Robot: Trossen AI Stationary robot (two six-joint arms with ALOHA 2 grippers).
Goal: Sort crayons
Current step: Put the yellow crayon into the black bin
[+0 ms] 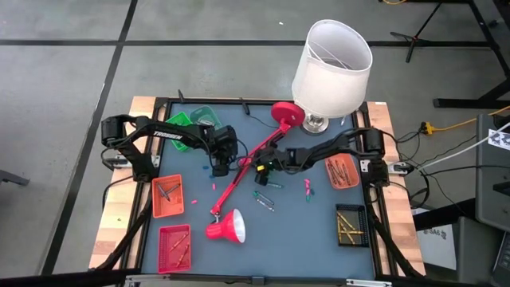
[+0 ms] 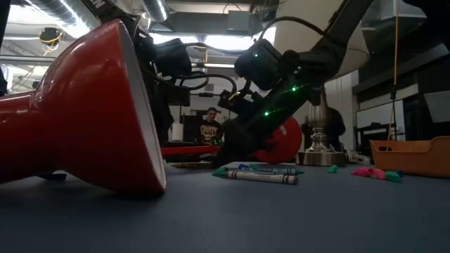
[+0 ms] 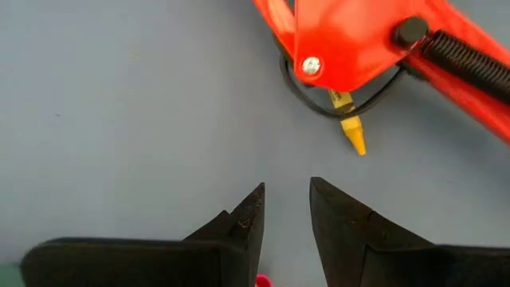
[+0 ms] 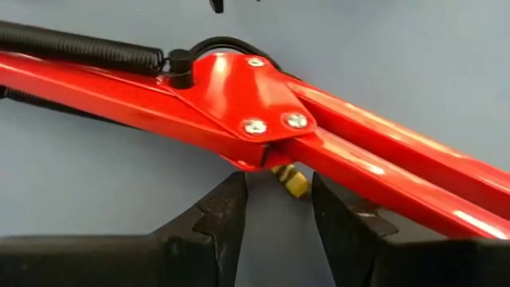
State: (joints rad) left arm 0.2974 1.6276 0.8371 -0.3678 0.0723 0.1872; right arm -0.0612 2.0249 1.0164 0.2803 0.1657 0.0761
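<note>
Red lamp shade fills the near foreground of the low view, lying on its side on the table; it is not part of the sort.

Crayons: sort is partly done. Some sit in the orange tray, the red tray, the orange bin and the black tray. The green bin is partly hidden by the left arm, contents unclear.

Still loose on the mat:
- a yellow crayon tucked under the lamp arm's hinge, directly ahead of both claws
- a small cluster of teal/grey sticks just beside the right gripper
- pink and green stubs a bit further out from the right gripper
- a pink stub near the left gripper, plus one near the orange tray

Left gripper: fingers parted, holding nothing, hovering just short of the hinge with the yellow crayon beyond its tips.
Right gripper: fingers spread, empty, on the opposite side of the same hinge, the yellow crayon showing between its tips.

Judgement: roughly mid-task. Lamp arm over the yellow crayon is the blocker; likely has to be shifted or reached around.
</note>
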